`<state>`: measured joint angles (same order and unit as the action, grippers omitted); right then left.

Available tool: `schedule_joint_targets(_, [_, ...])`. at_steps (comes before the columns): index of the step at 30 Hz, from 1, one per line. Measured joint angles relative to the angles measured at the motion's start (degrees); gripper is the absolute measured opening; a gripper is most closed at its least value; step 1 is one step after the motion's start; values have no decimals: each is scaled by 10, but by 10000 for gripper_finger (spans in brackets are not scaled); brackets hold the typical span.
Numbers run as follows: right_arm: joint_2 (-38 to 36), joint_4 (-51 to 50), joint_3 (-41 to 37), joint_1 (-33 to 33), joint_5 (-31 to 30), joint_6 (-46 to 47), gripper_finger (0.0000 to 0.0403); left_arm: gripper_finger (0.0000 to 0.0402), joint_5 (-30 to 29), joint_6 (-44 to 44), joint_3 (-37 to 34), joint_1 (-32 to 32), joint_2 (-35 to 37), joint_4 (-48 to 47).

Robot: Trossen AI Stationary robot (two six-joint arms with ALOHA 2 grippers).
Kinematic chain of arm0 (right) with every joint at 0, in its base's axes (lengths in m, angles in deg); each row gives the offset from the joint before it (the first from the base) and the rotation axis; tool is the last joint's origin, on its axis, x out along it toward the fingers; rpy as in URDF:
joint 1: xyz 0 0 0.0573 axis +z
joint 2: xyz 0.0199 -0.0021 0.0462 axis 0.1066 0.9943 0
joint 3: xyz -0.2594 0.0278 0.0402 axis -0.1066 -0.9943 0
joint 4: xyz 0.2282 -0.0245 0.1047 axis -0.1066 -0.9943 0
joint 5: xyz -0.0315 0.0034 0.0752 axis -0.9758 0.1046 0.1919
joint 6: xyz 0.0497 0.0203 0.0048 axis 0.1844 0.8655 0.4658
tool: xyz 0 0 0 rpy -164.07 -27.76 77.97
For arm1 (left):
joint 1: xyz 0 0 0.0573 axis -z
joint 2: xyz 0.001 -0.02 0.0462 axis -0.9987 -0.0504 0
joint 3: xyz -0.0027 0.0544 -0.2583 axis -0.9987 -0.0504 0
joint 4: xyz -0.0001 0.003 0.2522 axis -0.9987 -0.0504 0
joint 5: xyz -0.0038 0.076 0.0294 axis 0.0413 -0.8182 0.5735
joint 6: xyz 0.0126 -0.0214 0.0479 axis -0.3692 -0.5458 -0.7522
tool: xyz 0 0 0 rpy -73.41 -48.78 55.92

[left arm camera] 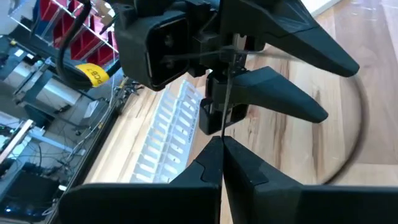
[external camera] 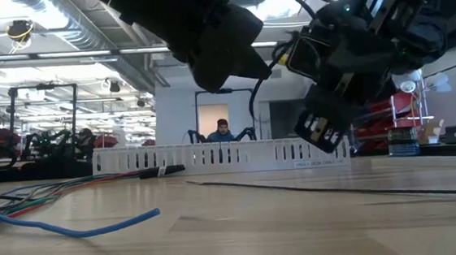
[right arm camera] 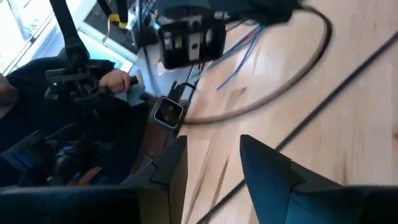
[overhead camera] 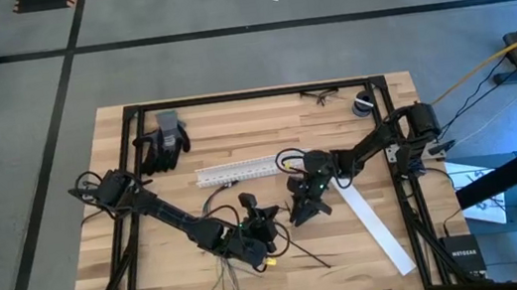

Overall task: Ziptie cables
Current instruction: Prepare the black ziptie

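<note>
**A:** Starting at the left: what is the left gripper (left arm camera: 222,142) doing?

**B:** Its fingers are pressed together on a thin black ziptie (left arm camera: 226,106). The strip stands up out of the pinch and points straight across at the other arm, with the white channel (overhead camera: 237,172) on the far side of both.

**A:** And the cables (overhead camera: 240,273)?

**B:** They lie loose on the table at the near edge, on the near side of the left gripper. Neither arm has hold of them. A spare ziptie lies just to their right.

**A:** The right gripper (right arm camera: 213,140)?

**B:** It is in the middle of the table, facing the left one, fingers spread partway, with nothing between them in its own view. I'd say the free end of the held ziptie reaches toward that gap, so lining the strip's length up with the opening matters most. The left arm is the nearer one to the cables.
</note>
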<state>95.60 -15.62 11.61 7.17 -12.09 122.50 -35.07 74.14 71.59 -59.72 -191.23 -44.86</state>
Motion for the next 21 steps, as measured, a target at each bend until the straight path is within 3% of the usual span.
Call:
schedule_joint_targets(6, [0,3,1,-1,-62,-24,141,0,0,-3,0,-2,0,0])
schedule_joint_targets(8, [0,3,4,-25,17,-35,141,0,0,-4,0,1,0,0])
schedule_joint_targets(11, [-13,0,6,-74,149,27,141,0,0,-7,0,8,0,1])
schedule_joint_targets(13, [-30,-2,4,-99,176,45,140,0,1,-8,0,12,0,5])
schedule_joint_targets(17, [-58,18,4,-120,140,27,140,0,2,-7,0,15,0,4])
schedule_joint_targets(21, [-62,68,15,-94,89,26,140,0,2,-12,0,13,0,4])
